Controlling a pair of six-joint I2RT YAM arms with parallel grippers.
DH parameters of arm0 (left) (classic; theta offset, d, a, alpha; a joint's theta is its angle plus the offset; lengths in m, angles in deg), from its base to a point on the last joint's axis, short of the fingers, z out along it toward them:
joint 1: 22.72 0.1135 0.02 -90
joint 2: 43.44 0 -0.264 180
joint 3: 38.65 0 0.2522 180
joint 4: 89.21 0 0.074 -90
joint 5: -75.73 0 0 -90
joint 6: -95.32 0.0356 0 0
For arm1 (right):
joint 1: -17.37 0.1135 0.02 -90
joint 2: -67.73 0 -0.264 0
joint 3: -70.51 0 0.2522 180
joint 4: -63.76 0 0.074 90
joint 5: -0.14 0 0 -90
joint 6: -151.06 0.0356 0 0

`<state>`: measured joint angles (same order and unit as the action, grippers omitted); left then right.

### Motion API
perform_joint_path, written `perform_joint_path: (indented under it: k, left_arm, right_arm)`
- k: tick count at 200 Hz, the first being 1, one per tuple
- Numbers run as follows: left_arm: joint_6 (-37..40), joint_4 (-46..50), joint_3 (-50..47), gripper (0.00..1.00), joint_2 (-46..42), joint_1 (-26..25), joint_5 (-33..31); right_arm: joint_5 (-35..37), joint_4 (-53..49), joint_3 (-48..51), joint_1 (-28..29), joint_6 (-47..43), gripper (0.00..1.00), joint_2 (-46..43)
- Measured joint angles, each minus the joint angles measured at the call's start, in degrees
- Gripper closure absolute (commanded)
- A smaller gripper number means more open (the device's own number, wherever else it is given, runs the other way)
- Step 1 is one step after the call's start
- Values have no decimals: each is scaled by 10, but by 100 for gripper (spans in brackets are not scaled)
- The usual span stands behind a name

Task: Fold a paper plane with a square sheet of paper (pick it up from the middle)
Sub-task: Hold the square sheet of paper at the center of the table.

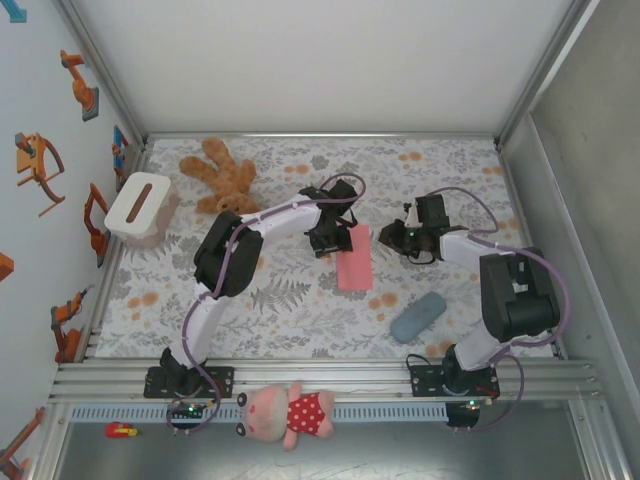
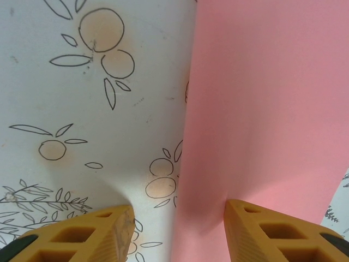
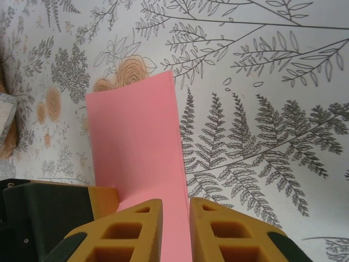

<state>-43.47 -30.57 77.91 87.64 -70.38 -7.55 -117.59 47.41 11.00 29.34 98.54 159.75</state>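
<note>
The square sheet of paper (image 1: pixel 354 257) is salmon pink and lies on the flowered cloth as a narrow upright oblong, folded over. My left gripper (image 1: pixel 333 238) is at its upper left edge, open (image 2: pixel 180 232). One fingertip (image 2: pixel 90 237) presses the cloth and the other (image 2: pixel 267 232) presses the pink sheet (image 2: pixel 262 109), which dimples there. My right gripper (image 1: pixel 388 237) is at the sheet's upper right corner. Its jaws (image 3: pixel 174 229) stand a narrow gap apart, hovering just right of the paper's long edge (image 3: pixel 136 142).
A brown teddy bear (image 1: pixel 222 175) lies at the back left, next to a white tissue box (image 1: pixel 142 208). A grey-blue pouch (image 1: pixel 418 316) lies near the right arm's base. A pink plush toy (image 1: pixel 290 412) sits on the front rail. Metal frame posts ring the table.
</note>
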Motion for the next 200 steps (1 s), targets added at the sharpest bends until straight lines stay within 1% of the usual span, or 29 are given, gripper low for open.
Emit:
perform_joint_path:
  k: [59, 102, 140, 200]
  left_arm:
    - [-1, 19, 18, 51, 10, 0, 0]
    - [-5, 26, 25, 51, 16, 0, 0]
    - [-10, 31, 30, 51, 18, 0, 0]
    - [-14, 35, 33, 51, 21, 0, 0]
  right_arm:
    - [-43, 25, 0, 0, 4, 83, 26]
    - [-91, 53, 0, 0, 17, 91, 66]
    - [-119, 66, 0, 3, 19, 92, 83]
    - [-137, 70, 0, 13, 19, 94, 108]
